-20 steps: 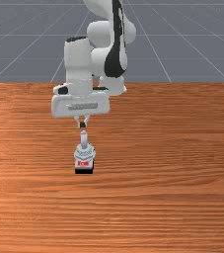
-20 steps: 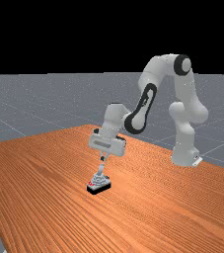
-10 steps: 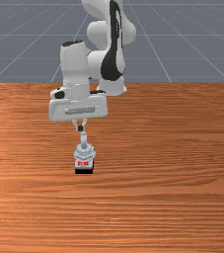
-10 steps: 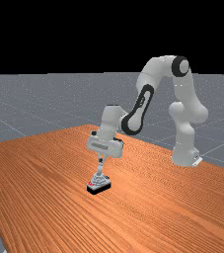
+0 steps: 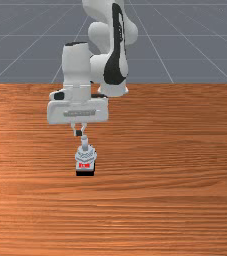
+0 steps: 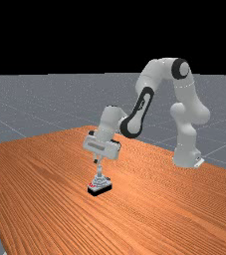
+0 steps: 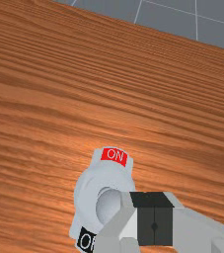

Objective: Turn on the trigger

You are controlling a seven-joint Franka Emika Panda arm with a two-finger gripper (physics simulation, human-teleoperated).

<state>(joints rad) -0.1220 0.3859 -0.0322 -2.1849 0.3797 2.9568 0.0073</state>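
Front view: grey switch [image 5: 86, 156] pointed lengthwise, red ON label [image 5: 84, 165] away from counter's [image 5: 175, 120] far edge, lever [image 5: 85, 143] up; my fingers [image 5: 78, 133] pressed together.

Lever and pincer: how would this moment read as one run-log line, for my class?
pincer shut, empty | near lever top | contact unclear | ON label uncovered

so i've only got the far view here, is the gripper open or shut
Observer: Shut. In the wrist view the gripper's black pads meet, with nothing between them.

Operator: ok and the red label, what does it say

Observer: The wrist view reads ON, in white letters.

Operator: and the other end of the switch

Observer: A black label there shows a white O in the wrist view; the gripper hides the rest.
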